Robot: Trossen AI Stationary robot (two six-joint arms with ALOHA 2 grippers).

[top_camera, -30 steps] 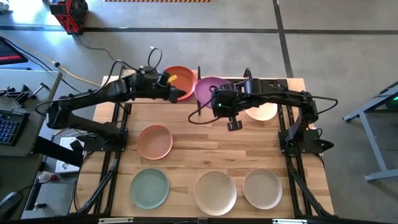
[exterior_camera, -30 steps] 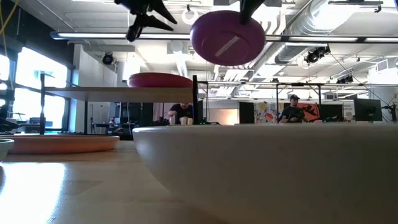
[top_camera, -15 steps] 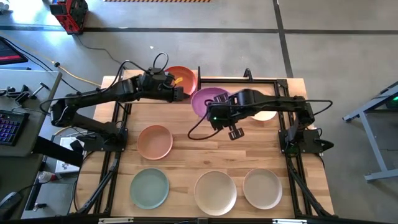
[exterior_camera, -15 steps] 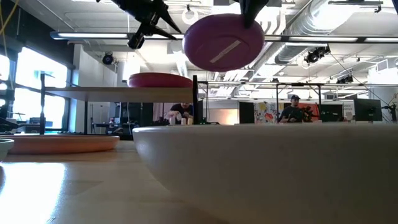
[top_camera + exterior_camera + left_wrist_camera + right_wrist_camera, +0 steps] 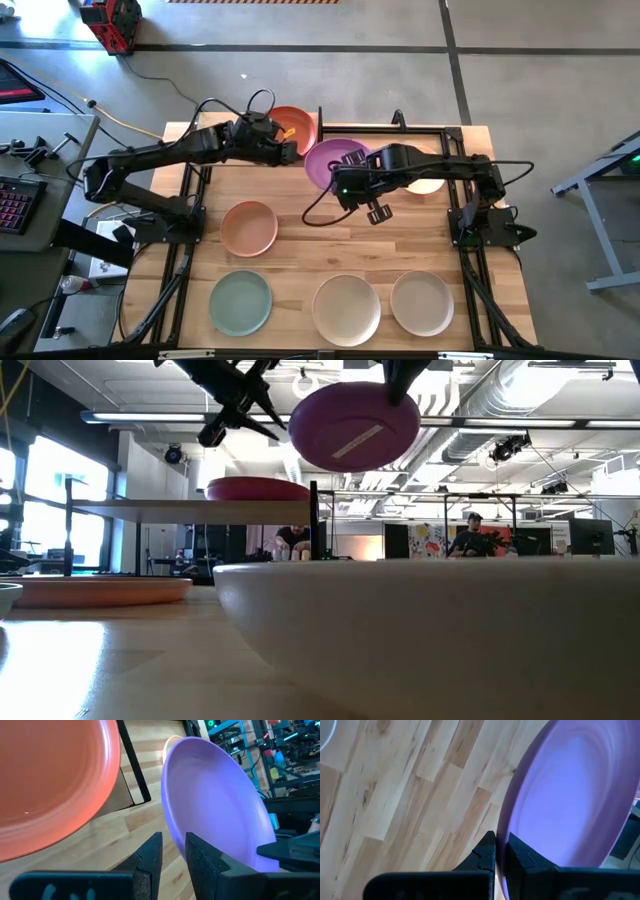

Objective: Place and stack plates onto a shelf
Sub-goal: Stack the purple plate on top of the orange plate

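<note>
Left gripper (image 5: pixel 291 152) is hovering slightly parted and empty at upper centre-left of the high view, over the orange plate (image 5: pixel 290 125). Just right of it, the right gripper (image 5: pixel 349 160) is clamping the purple plate (image 5: pixel 332 162) by its rim, tilted in mid-air. No writing is showing legibly anywhere.

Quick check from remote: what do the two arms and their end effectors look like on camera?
Both arms are black, slim and jointed, with loose black cables looping along them. The left end effector has two flat dark wedge fingers; the right end effector is the same. The right arm shows a small green light near the wrist.
</note>
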